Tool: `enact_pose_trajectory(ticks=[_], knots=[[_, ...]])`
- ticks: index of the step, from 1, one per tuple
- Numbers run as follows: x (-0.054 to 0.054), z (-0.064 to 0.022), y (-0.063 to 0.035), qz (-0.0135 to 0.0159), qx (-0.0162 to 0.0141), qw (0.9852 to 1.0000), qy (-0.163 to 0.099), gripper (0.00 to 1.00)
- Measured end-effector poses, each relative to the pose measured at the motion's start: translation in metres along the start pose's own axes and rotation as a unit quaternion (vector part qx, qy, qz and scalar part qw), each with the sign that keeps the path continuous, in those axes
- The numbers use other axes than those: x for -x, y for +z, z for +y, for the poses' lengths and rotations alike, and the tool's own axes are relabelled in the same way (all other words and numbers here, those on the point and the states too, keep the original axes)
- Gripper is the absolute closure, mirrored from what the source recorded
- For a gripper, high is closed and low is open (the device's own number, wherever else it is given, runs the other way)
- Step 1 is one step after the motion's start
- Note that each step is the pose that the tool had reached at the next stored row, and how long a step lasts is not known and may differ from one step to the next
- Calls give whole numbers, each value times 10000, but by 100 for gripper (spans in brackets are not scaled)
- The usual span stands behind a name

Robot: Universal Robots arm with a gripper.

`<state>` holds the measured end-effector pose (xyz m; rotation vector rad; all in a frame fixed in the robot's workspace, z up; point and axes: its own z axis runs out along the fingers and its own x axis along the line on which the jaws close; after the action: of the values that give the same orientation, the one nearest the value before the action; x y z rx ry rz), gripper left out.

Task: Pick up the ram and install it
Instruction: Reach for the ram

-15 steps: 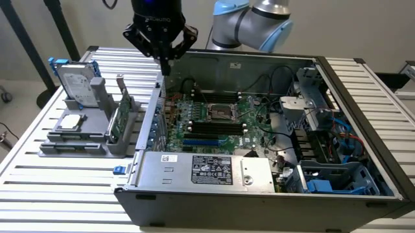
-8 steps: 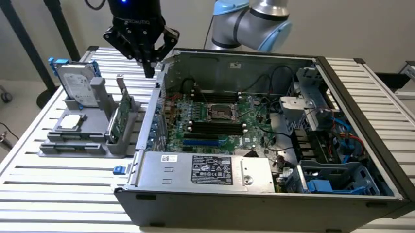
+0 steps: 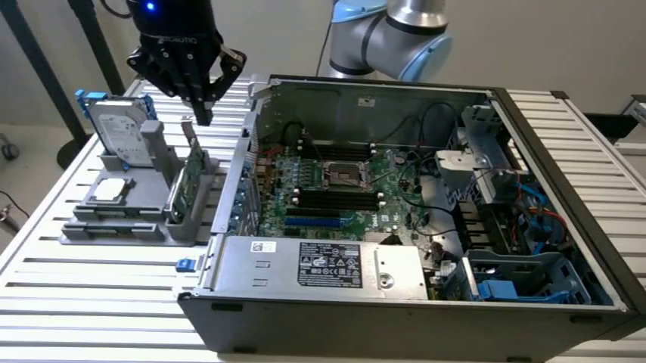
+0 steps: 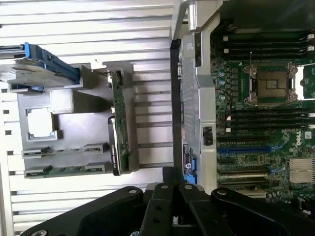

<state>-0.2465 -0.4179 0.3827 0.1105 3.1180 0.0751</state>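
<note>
Exterior view, and I am looking at the tool (image 3: 205, 113) hanging in the air over the gap between a grey holder (image 3: 131, 229) and an open computer case, level with the holder's near end. The holder stands by the desk's (image 3: 101, 302) edge on the exterior view's left. The tool's black fingers are drawn together to a point aimed downward, with nothing between them, and it touches nothing. Lower down and to one side a tall green card with a metal bracket (image 3: 187, 178) stands upright in the holder. A hard drive (image 3: 116, 136) in a blue frame stands beside the card, nearer the desk's edge.

The ram (image 4: 64, 170) is not picked up yet. In the wrist view it lies as a thin dark-green strip in a low slot at the holder's end furthest from the hard drive. A second strip like it seems to sit in the slot just beside. A square processor chip (image 4: 40, 123) rests between those slots and the drive. The tool is high up and off to the side of that end.

The open computer case (image 3: 404, 318) fills the middle of the desk, just beside the holder, with a gap between them. On its motherboard (image 3: 349, 162) the long black memory slots (image 3: 333, 200) near the socket look empty to me. So I judge the job hardly begun: grasping the ram and seating it are both left to do.
</note>
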Motion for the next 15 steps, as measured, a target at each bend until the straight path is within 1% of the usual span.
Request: enact_pose_trajectory(ticks=[6,15], knots=[[-273,-37,49,0,-3,10000,-1,89],[-682,-79,145,-1,-22,10000,-1,89]])
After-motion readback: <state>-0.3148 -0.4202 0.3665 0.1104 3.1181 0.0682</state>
